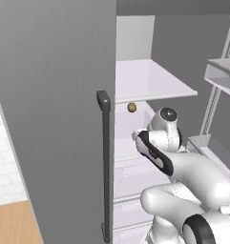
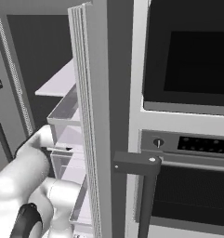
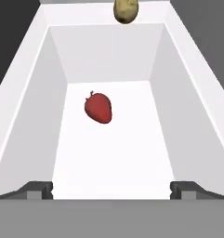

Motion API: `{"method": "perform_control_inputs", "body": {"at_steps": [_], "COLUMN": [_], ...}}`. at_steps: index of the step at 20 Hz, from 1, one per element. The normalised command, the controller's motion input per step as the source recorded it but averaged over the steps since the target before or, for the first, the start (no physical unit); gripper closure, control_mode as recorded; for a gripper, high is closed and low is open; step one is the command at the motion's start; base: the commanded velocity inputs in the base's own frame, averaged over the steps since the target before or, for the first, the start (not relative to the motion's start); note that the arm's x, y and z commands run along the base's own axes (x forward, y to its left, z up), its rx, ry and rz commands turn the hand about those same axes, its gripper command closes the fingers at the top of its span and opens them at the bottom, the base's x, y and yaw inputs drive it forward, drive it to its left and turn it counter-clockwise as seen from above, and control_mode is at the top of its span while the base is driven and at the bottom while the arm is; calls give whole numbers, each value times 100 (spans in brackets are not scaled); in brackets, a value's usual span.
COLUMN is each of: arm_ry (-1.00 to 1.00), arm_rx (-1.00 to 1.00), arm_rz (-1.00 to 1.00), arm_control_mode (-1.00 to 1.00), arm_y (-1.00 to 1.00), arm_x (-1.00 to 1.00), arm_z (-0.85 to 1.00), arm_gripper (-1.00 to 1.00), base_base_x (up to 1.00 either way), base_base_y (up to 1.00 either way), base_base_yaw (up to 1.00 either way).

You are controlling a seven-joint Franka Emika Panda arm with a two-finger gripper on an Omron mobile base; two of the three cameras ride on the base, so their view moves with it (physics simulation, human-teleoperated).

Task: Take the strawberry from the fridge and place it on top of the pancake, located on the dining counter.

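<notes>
While my hand view looks down into a white drawer (image 3: pixel 29 116) of the fridge (image 1: pixel 54 95), I can see the strawberry (image 3: pixel 98 108) lying on the drawer floor, left of centre and clear of the walls, with its small stem pointing up in that view. My gripper (image 3: pixel 111 189) is spread wide, its two dark fingertips (image 3: pixel 36 189) standing apart at the bottom of the view with nothing between them, short of the fruit. A brownish-yellow ball (image 3: pixel 126 10) sits on the ledge beyond the drawer's far wall (the left base view shows it too, under the white shelf (image 1: pixel 150 81)). From the left base view I get the arm (image 1: pixel 159 143) reaching past the door's dark bar handle (image 1: pixel 105 162) into the open fridge, though the strawberry is hidden there. Only the right base view gives me the door's edge (image 2: pixel 92 116), its bins (image 2: pixel 67 111) and the black oven (image 2: pixel 187 93) alongside.
</notes>
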Motion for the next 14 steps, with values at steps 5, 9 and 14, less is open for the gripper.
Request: {"method": "perform_control_inputs", "body": {"at_steps": [5, 9, 14], "arm_ry": [5, 0, 0], "arm_rx": [0, 0, -1], "arm_rz": [4, 4, 4], "arm_control_mode": [-100, -100, -100], "arm_y": [0, 0, 0], "arm_x": [30, 31, 34], "arm_z": [-25, -33, -23], "arm_gripper": [-100, -100, -100], "base_base_x": [0, 0, 0], "base_base_y": [0, 0, 0], "base_base_yaw": [0, 0, 0]}}
